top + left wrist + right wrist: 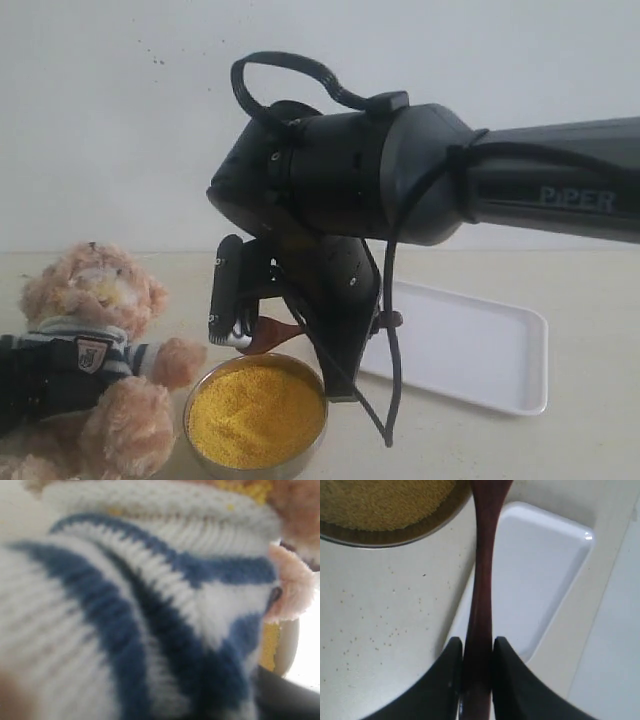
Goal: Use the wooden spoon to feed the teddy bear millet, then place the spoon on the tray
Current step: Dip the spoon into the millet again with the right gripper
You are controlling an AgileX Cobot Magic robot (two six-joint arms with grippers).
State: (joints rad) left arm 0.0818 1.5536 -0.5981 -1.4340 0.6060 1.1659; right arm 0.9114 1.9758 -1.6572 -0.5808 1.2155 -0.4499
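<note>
Wooden spoon [482,575], small, dark reddish-brown, thin straight handle: handle clamped between the jaws of the right hand [476,647], oval end just above the upper rim of the round metal bowl [195,445] of fine bright yellow millet [255,410], bottom centre of the exterior view. Fluffy light-brown teddy bear [95,300] in navy-and-white striped shirt [150,605]: lower left, paw beside the bowl. Flat white rectangular tray [480,350]: on the table [590,440], right of centre. Left hand: grip cannot be told; shirt fills its view.
</note>
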